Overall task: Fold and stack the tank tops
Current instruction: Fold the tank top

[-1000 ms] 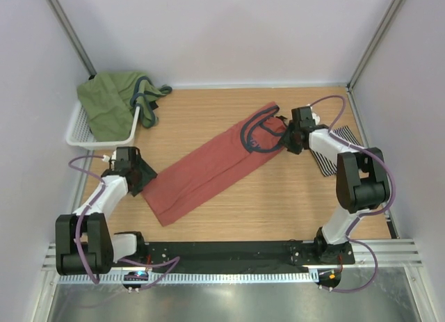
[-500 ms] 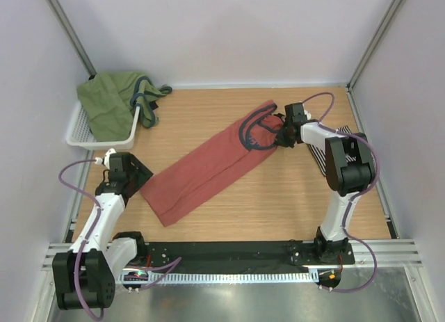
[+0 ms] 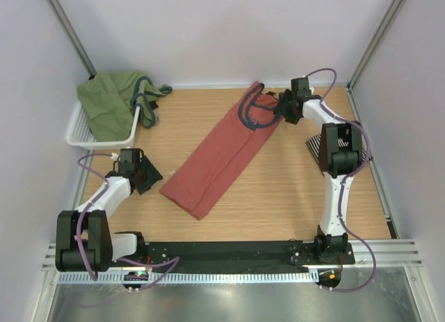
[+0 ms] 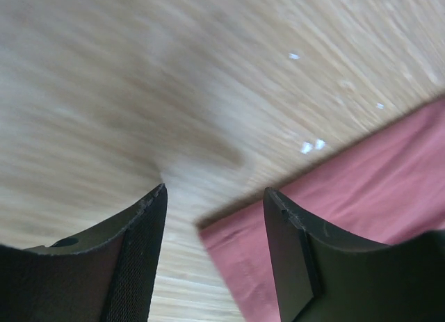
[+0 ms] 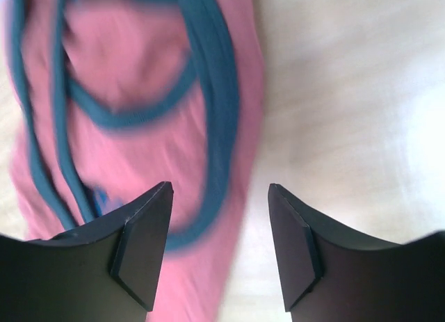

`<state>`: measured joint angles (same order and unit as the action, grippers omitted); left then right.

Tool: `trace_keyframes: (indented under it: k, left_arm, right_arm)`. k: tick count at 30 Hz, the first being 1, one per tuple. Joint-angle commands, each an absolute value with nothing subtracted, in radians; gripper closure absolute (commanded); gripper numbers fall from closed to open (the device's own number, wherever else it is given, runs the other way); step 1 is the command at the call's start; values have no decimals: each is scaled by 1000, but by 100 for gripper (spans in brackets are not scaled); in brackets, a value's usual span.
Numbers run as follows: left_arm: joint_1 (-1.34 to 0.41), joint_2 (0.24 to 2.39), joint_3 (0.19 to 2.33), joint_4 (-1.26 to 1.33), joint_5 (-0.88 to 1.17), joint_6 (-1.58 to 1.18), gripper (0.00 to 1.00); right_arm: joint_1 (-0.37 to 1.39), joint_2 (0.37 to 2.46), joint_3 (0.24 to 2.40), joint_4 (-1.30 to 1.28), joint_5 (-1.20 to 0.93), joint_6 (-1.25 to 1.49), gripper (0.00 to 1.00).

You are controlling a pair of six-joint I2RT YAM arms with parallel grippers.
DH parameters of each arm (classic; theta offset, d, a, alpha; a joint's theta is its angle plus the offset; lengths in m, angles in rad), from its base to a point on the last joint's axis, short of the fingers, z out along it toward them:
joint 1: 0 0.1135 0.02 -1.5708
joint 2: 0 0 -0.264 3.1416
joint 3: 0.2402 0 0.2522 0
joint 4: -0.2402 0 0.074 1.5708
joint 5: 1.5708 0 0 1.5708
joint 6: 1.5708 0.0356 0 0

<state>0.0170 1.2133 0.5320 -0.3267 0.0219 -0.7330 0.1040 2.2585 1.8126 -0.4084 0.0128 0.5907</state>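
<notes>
change since one second ago: the salmon-red tank top [image 3: 222, 155], folded lengthwise into a narrow strip, has swung to a steeper diagonal on the table [image 3: 299, 197]. its strap end has moved toward the back wall and now sits level with the white basket [image 3: 104, 135], far to the basket's right. its hem end has slid away from the basket and now lies in front of it and to its right.

right claw [image 3: 280, 110]: it closed on the strap end during the swing and has reopened. the wrist view shows both fingers apart, the teal-trimmed edge below the gap, nothing gripped.

left claw [image 3: 147, 174]: open, holding nothing, directly in front of the basket. the hem corner lies just beyond the fingertips. contact appears absent, but the wrist view is blurred.

striped tank top [image 3: 314, 147]: at the table edge farthest from the basket, mostly hidden behind the right arm.

meaning for the task: the strip has been repositioned and released, but not yet folded across. judged next step: grip one end, fold it end to end, then stack it with the striped top. a green garment [image 3: 111, 103] lies in the basket.
</notes>
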Motion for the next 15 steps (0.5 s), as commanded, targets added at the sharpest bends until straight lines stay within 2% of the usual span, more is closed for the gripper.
trace_keyframes:
  k: [1,9,12,13,15]
  left_arm:
    - [-32,1272,580,-276,77,-707,41]
    - [-89,1298,586,-259,83,-710,44]
    - [-115,1324,586,-265,89,-727,56]
    - [-124,1330,587,-267,92,-736,66]
    - [-165,1342,581,-270,113,-756,78]
  right_arm:
    - [117,2052,1642,-377,-58,555,36]
    - [117,1868,1324,-301,-146,548,38]
    - [117,1842,1270,-287,-164,538,39]
    - [118,1839,1263,-284,-182,532,40]
    - [121,1835,1246,-284,-196,528,42]
